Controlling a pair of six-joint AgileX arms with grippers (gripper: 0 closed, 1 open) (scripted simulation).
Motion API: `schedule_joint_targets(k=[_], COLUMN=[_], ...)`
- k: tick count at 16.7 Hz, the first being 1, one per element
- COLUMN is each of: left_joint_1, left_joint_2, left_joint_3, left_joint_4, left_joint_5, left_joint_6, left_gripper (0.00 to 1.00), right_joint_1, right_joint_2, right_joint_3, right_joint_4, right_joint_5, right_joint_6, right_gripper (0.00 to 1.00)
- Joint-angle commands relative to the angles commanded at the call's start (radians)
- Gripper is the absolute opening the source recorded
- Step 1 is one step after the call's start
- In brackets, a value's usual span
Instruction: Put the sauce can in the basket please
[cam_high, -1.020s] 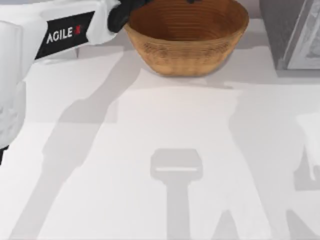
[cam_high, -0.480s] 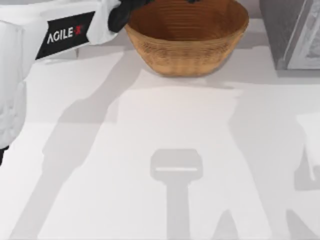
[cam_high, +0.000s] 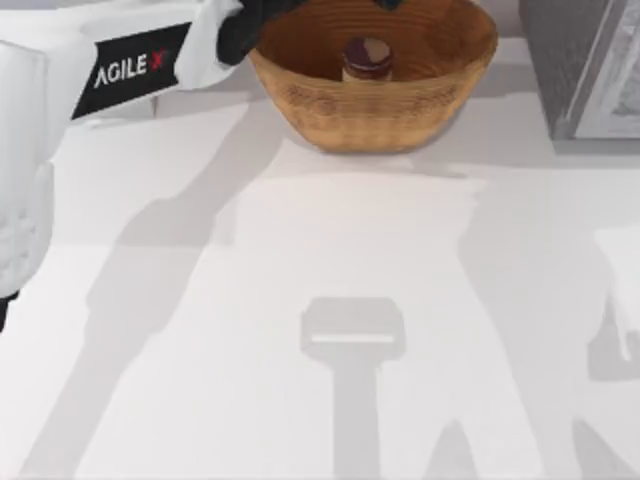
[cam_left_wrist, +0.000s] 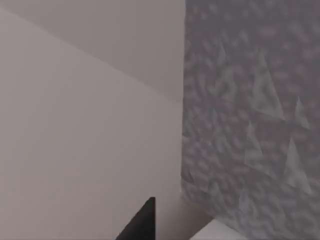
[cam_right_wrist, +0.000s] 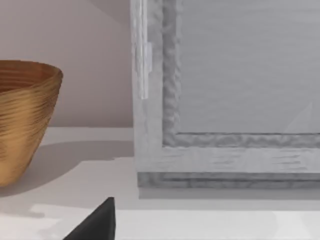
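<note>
The sauce can (cam_high: 367, 57) stands upright inside the basket (cam_high: 372, 105), near the middle of its floor, with its maroon and tan top facing up. Nothing is touching it. The golden woven basket sits at the back of the table, and its side (cam_right_wrist: 22, 120) also appears in the right wrist view. My left gripper (cam_high: 248, 25) reaches over the basket's opening, its fingertip near the middle of the back, above the can's level and cut off by the top view's upper edge. My right arm (cam_high: 625, 290) is parked at the table's right edge.
A grey-white cabinet (cam_high: 585, 70) stands at the back right, close beside the basket; its framed front (cam_right_wrist: 225, 100) is large in the right wrist view. A textured grey panel (cam_left_wrist: 250, 125) faces the left wrist camera. The white tabletop (cam_high: 350, 250) carries arm shadows.
The sauce can now sits in the basket, which looked empty in both earlier frames. Neither arm has visibly moved.
</note>
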Motion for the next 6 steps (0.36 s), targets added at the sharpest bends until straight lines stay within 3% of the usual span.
schedule_joint_targets(k=[6], left_joint_1=[0.000], left_joint_2=[0.000], left_joint_3=[0.000], left_joint_4=[0.000], left_joint_5=[0.000], left_joint_6=[0.000], left_gripper=[1.00], right_joint_1=[0.000], right_joint_2=[0.000], right_joint_3=[0.000], right_joint_4=[0.000], right_joint_5=[0.000], right_joint_6=[0.000], right_gripper=[1.00])
